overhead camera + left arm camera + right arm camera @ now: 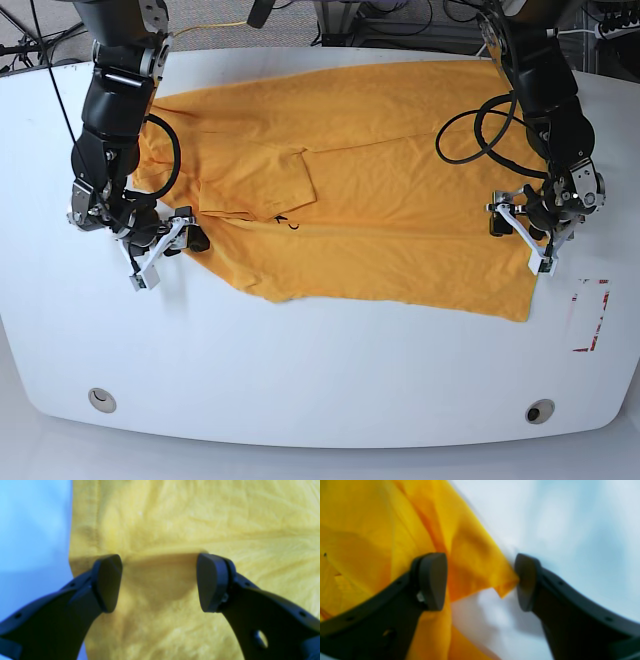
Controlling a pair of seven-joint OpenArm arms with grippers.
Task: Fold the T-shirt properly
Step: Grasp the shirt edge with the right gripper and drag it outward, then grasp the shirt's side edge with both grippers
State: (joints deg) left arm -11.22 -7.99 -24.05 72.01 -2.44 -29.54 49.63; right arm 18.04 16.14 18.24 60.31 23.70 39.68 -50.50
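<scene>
The orange-yellow T-shirt [380,180] lies spread across the white table [320,380], with a sleeve folded in on the body at its left. My left gripper [515,235] is at the shirt's right edge. In the left wrist view it [160,582] is open, with its fingers over the fabric [200,517] beside a stitched hem and a low fold ridge between them. My right gripper [185,235] is at the shirt's lower left edge. In the right wrist view it [481,582] is open around a fabric corner [495,580] that touches one finger [526,582].
A red-and-white marking [590,315] is on the table at the right, close to the left gripper. Two round fittings [100,400] [540,410] sit near the front edge. Cables and stands lie beyond the far edge.
</scene>
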